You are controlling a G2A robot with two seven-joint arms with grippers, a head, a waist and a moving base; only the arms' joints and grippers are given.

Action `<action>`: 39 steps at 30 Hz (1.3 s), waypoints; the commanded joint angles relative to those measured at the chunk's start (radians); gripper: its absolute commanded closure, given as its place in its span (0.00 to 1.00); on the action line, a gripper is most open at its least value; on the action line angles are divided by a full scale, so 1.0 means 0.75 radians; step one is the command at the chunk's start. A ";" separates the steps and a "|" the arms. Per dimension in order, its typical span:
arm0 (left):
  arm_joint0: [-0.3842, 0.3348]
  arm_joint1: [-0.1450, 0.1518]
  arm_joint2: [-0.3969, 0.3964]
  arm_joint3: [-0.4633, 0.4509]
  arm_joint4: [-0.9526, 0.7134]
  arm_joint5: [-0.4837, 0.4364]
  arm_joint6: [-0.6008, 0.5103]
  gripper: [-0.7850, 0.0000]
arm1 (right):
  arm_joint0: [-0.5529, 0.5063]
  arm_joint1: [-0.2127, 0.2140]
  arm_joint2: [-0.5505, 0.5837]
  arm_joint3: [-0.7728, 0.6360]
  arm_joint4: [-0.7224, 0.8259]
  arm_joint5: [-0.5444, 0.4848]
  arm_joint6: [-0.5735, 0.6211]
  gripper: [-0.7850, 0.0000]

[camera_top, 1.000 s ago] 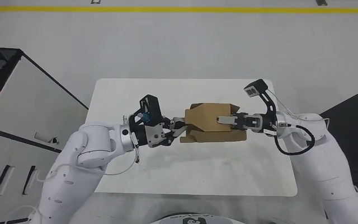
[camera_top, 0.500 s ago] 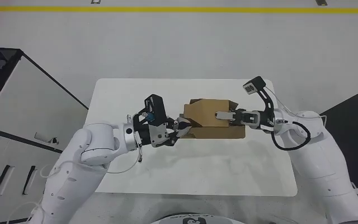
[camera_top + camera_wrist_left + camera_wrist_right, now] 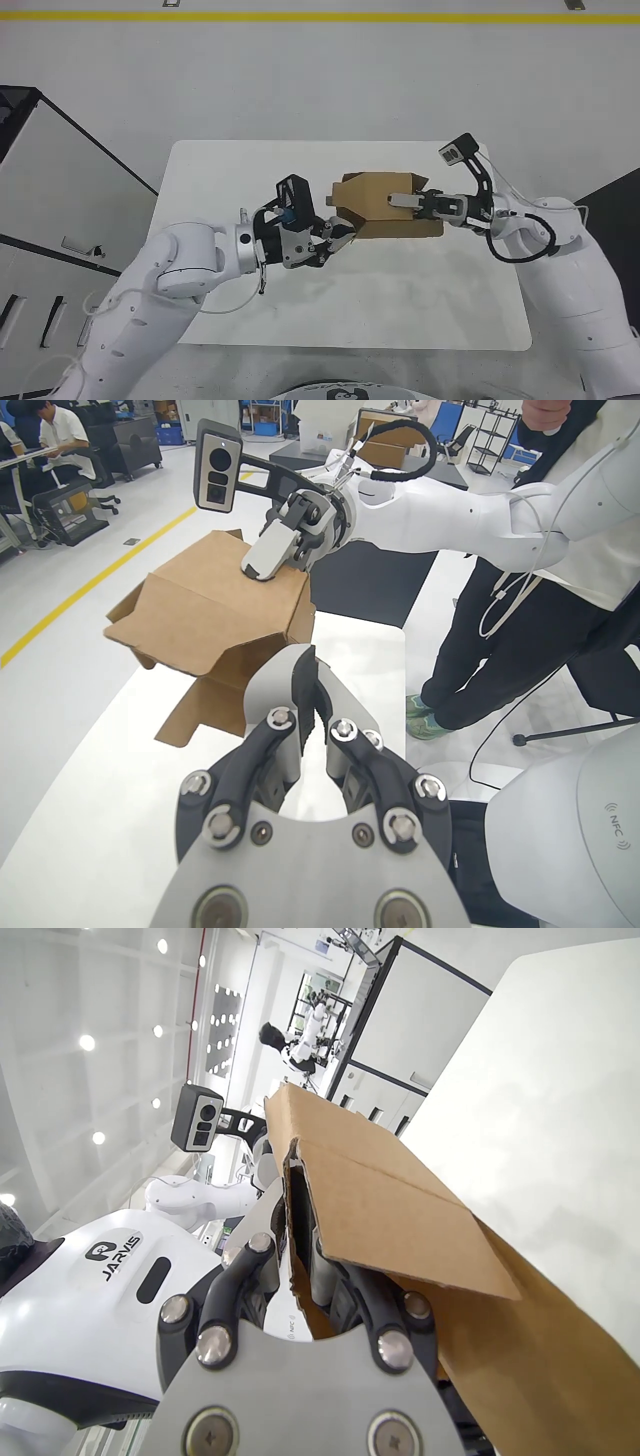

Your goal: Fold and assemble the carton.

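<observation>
1. The carton is a brown cardboard box, only half made. It sits tilted in the air, with loose flaps open at one end.
2. The table is under the carton. One low flap hangs down toward it, and it is hard to tell if that flap touches.
3. The right gripper is at the carton's closed end. It pinches the top wall, with one finger outside and one inside, so it is holding the carton up.
4. The left gripper is just beside the carton's open end, low by the corner. Its fingers are pressed close together with nothing between them. It is not clear if the tips touch the cardboard.
5. The carton looks light, as one gripper can hold it by a wall. The flat parts are likely stiff. The fold lines should bend easily.
6. Cardboard is not slippery, so a soft pinch should be enough. A hard squeeze could dent a wall or rip a flap.
7. A good place to take hold is the edge of a wall, near a fold. A flap is best pushed on its flat middle, so it swings shut along its fold and does not crumple.
</observation>
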 commanded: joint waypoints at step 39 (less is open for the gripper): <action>-0.057 -0.003 0.132 -0.051 0.105 0.086 -0.037 1.00 | -0.077 0.003 0.061 -0.044 -0.013 0.075 -0.049 1.00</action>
